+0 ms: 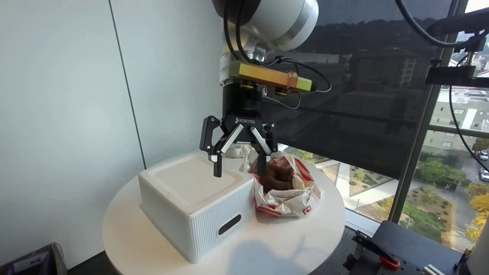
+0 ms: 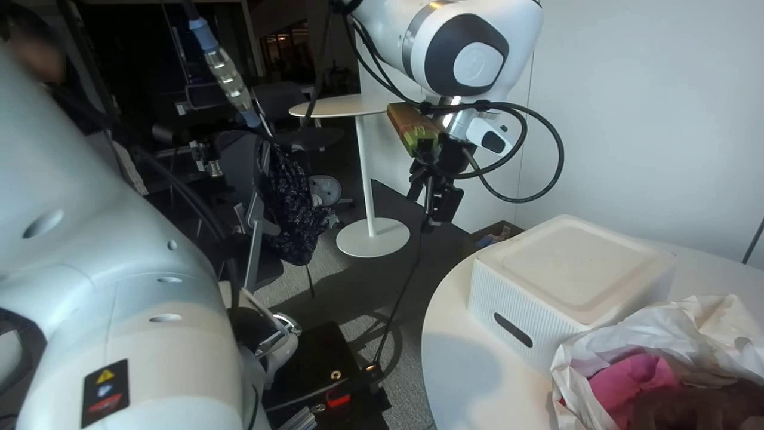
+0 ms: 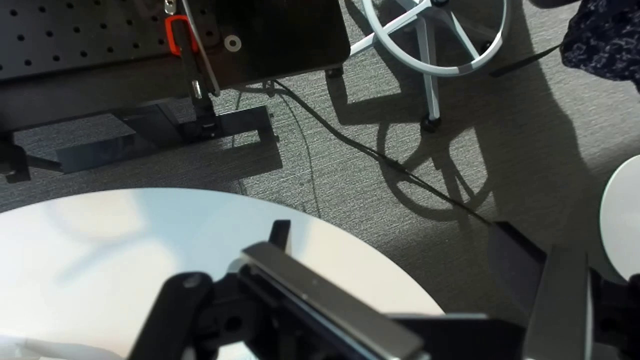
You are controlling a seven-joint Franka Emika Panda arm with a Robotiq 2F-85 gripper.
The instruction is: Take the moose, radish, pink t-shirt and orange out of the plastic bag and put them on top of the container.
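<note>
Moose (image 1: 269,179), taken to be the brown form in an exterior view, lies in the plastic bag (image 1: 288,206) just beside the container (image 1: 191,179). The gripper (image 1: 240,170) is spread and holds nothing. Hazard: the bag's loose rim folds near the moose; if pinched with it, the bag may drag onto the container.

In an exterior view, the pink t-shirt (image 2: 632,376) lies next to the moose in the bag. Hazard: limp cloth may come up with the moose in one grasp. Radish and orange cannot be made out; once placed, either may roll off the container.

In the wrist view, table (image 3: 210,225) and floor (image 3: 350,195) show past the gripper. Hazard: lowering unaligned may miss the bag or strike the container.
</note>
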